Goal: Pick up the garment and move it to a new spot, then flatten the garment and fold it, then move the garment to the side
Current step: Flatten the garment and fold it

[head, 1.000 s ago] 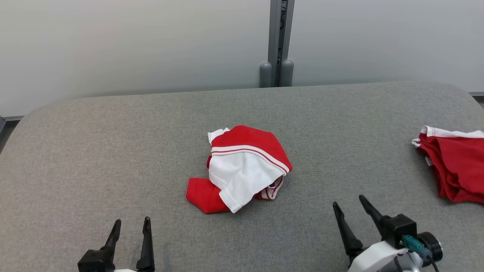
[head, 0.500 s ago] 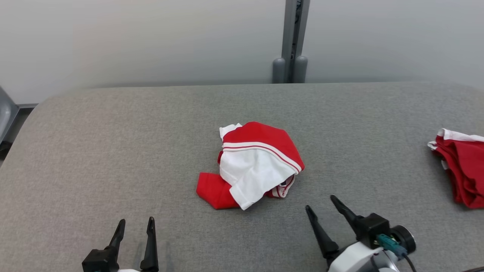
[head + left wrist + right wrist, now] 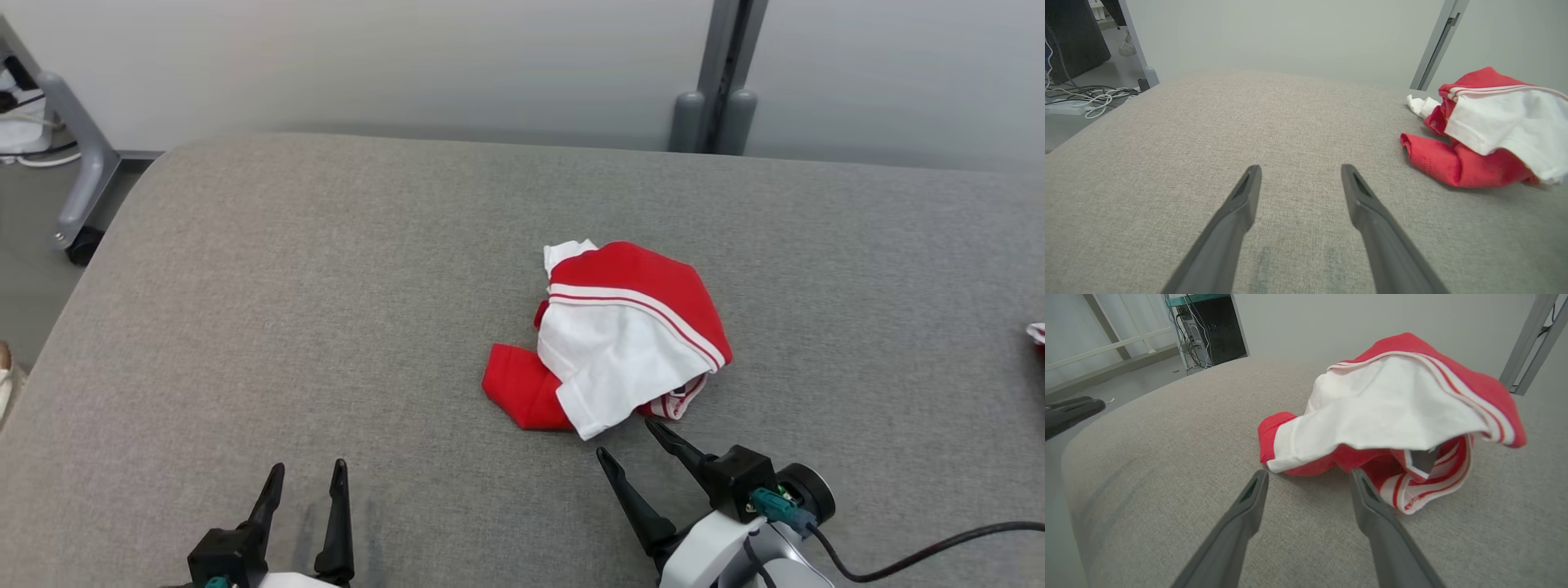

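Observation:
A crumpled red and white garment (image 3: 624, 339) lies bunched near the middle of the grey table (image 3: 326, 269). It sits at the right in the left wrist view (image 3: 1490, 126) and fills the centre of the right wrist view (image 3: 1392, 412). My right gripper (image 3: 629, 437) is open just in front of the garment's near edge, its fingertips (image 3: 1259, 482) almost at the cloth. My left gripper (image 3: 306, 474) stands open at the lower left over bare table, well apart from the garment, with nothing between its fingers (image 3: 1247, 192).
A sliver of another red and white cloth (image 3: 1037, 333) shows at the table's right edge. A grey post (image 3: 722, 73) stands behind the table. A wheeled frame leg (image 3: 82, 188) and cables are on the floor at the left. A black cable (image 3: 922, 555) trails from my right wrist.
The head camera has turned left, so the whole scene slid right. My right gripper has moved in toward the garment's near edge. The left gripper has shifted slightly.

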Controlling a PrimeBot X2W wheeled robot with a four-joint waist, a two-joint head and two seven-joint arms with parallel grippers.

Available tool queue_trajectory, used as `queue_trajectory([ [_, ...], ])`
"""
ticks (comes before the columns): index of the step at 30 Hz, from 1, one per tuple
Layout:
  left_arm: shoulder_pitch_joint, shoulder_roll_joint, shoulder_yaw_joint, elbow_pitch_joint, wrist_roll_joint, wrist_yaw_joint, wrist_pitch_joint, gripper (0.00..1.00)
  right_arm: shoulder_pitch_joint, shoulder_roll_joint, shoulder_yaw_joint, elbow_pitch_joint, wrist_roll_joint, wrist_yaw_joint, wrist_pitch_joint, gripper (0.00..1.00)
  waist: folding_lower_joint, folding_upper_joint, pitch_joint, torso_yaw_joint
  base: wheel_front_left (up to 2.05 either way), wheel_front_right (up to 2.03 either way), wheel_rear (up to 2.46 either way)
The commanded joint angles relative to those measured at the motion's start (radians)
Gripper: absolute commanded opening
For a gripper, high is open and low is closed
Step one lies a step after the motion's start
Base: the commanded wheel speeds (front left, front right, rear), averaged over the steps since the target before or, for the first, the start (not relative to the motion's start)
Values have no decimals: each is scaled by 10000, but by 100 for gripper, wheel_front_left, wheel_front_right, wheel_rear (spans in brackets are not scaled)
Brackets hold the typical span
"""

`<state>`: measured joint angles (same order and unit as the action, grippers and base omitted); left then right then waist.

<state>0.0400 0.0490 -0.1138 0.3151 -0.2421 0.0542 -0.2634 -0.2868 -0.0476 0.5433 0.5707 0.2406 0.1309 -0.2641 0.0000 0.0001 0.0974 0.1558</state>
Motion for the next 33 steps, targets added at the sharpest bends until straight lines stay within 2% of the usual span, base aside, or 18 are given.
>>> queue_trajectory([
  [1,-154,35,-2,-11,-34,37,-13,100,-150,-69,16,35,7,-3,-1,100,0,-1,85,102,0,0,0],
  [12,-343,35,-215,-95,-165,145,-13,100,-530,-67,239,-76,924,-3,-1,100,0,-1,397,334,0,0,0],
  [13,-346,33,-234,-78,-176,155,-13,100,-545,-66,260,-40,1020,-3,-1,89,0,-1,411,351,0,0,0],
  [14,-353,35,-253,-67,-193,169,-13,100,-571,-67,280,26,1023,-3,-1,49,0,-1,424,365,0,0,0],
  [15,-359,35,-265,-55,-206,167,-13,100,-622,-64,295,75,1047,-3,-1,42,0,-1,435,382,0,0,0],
  [17,-376,35,-281,-27,-233,156,-13,100,-717,-67,313,95,1226,-3,-1,0,0,-1,445,428,0,0,0],
  [28,-263,35,-298,44,-318,159,-13,100,-1944,-66,-95,-1252,2322,-3,1,0,0,-1,273,353,0,0,0],
  [33,-290,35,-435,108,-350,89,-13,100,-3065,-82,-1264,-1368,2626,-3,1,0,0,-1,138,298,0,0,0],
])
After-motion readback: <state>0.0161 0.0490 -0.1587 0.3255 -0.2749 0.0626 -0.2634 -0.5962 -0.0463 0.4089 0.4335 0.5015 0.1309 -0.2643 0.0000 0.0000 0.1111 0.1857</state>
